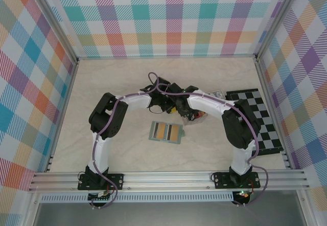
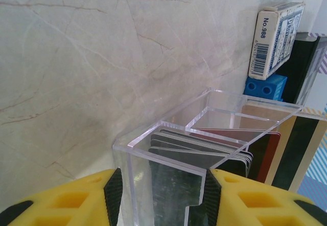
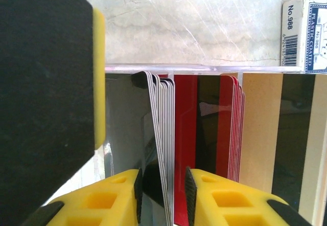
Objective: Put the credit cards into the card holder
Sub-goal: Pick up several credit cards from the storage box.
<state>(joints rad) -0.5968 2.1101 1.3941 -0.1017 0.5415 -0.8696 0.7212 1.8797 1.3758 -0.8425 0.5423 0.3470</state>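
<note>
1. My left gripper (image 2: 162, 186): yellow fingers with black pads, half spread, pressed against the two outer walls of a clear acrylic divided tray (image 2: 168, 117) at its near end compartment.

2. My right gripper (image 3: 161, 187): yellow fingers close together, straddling the lower edge of a leaning bundle of thin grey-white plastic credit cards (image 3: 162, 123). I cannot tell whether the pads actually pinch the bundle.

3. Tray contents: the grey-white bundle in the first slot, a row of red cards (image 3: 185, 123) with a dark stripe in the next, and orange-yellow cards (image 3: 261, 134) with a dark stripe beyond. All stand on edge.

4. Sage-green folding card holder (image 1: 167, 132): lying open and flat on the desk, just on the base side of both grippers. Orange-yellow and dark bands show on its inner face.

5. Just past the tray: a small blue plastic block (image 2: 264, 88), with a white-and-blue playing-card pack (image 2: 273, 39) lying beside it.

6. Black-and-white checkerboard (image 1: 258, 116): flat at my right.

7. Desk (image 1: 112, 83): pale cream marble pattern with fine veins.

8. Surround: pastel plaid walls (image 1: 173, 16) on three sides, and an aluminium rail (image 1: 168, 177) at the near edge carrying my bases.
</note>
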